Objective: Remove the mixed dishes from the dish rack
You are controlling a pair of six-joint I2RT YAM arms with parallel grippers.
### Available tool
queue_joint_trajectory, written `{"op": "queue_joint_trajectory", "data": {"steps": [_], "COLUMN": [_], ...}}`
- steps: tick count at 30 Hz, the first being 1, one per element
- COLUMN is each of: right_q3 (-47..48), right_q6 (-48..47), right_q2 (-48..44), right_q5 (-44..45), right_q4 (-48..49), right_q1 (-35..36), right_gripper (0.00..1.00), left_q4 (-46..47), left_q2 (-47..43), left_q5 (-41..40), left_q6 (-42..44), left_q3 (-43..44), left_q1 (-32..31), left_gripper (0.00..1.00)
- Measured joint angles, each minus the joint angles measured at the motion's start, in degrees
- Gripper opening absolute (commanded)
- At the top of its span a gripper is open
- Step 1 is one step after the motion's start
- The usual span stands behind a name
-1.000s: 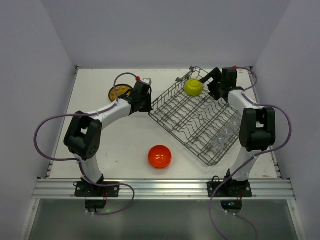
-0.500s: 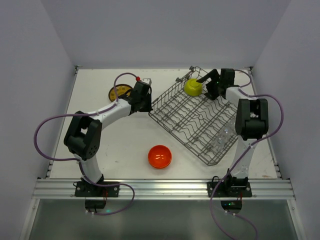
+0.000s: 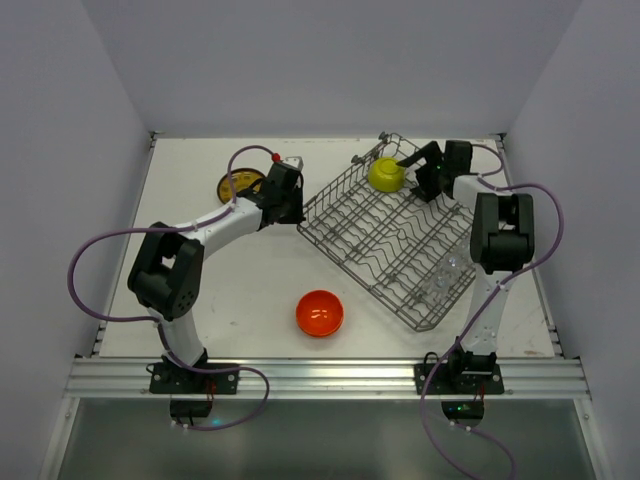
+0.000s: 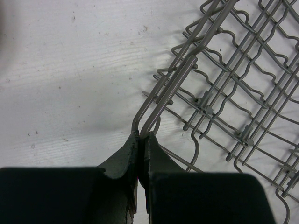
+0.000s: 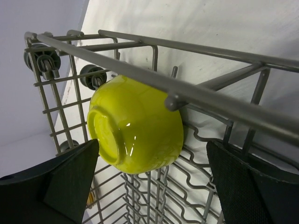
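Finding: right jaws stood fully open around the yellow-green bowl (image 5: 135,126), tipped in the dish rack's (image 3: 390,240) far corner; left jaws clamped the rack's rim. Recommended: close squarely, lift clear of rail.

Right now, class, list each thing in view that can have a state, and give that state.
dish rack, on the table
green bowl, in the dish rack, tipped on its side
orange bowl, upright on the table
plate, flat on the table
glasses, in the dish rack
left end effector, shut on the dish rack's rim wire
right end effector, open around the green bowl
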Motion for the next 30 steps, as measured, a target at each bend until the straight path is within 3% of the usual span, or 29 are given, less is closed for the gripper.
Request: {"op": "queue_joint_trajectory", "data": {"steps": [30], "right_q3": [8.1], "right_q6": [-0.3], "right_q2": [6.3], "right_q5": [-2.8], "right_q4": [0.1], "right_q1": [0.2], "right_gripper": [0.99], "left_q4": [0.0], "left_q2": [0.1], "left_q5": [0.0], "left_q6": [0.0], "left_q3": [0.0], "left_q1": [0.0], "left_gripper": [0.0]}}
